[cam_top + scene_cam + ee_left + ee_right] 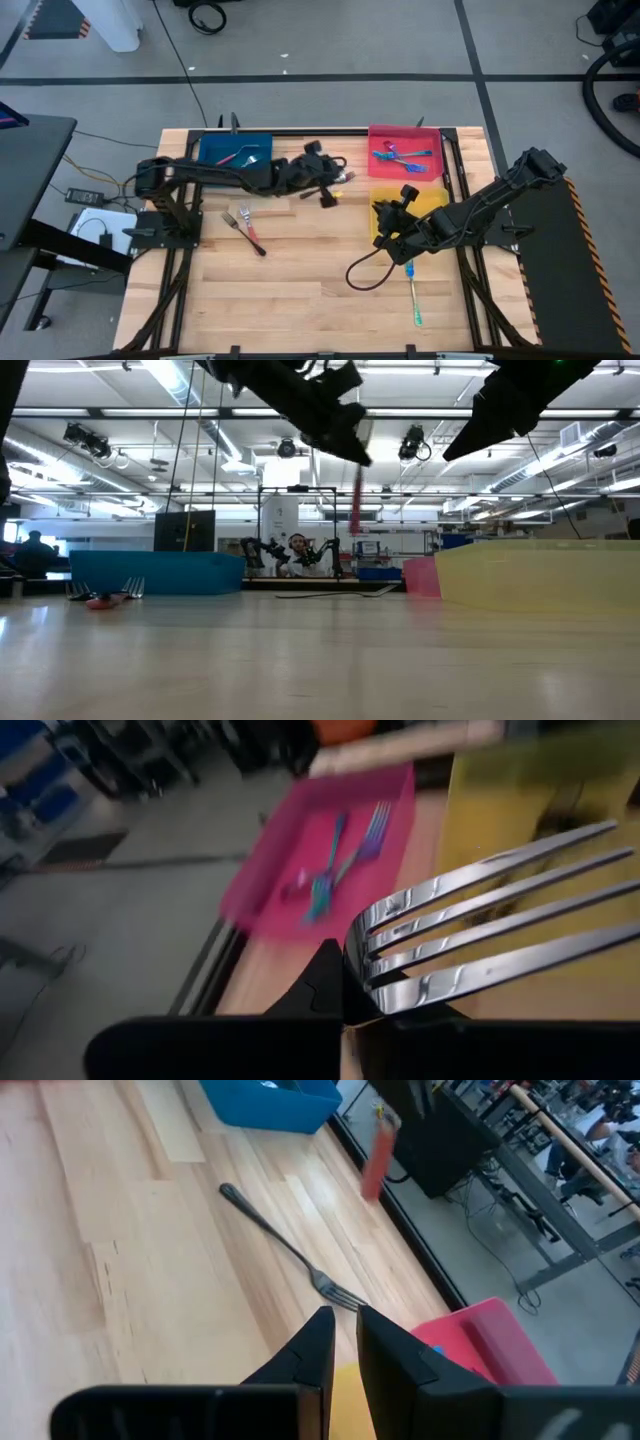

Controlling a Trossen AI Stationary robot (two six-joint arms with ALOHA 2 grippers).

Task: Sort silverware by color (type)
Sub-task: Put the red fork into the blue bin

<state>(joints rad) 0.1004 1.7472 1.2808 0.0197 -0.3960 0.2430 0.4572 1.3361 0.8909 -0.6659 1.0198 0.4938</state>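
Left gripper [340, 180] fingers clamped on red-handled fork [355, 510] — light, stiff, slippery; grip mid-handle. Right gripper [392, 228] fingers together, empty.

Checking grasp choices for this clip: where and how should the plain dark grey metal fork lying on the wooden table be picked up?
Mid-handle, straight down from above, fingers closing across it. The plain dark grey metal fork lies flat on the bare wooden table; its handle is straight and narrow, the tines wider. The left gripper holds a red-handled fork.
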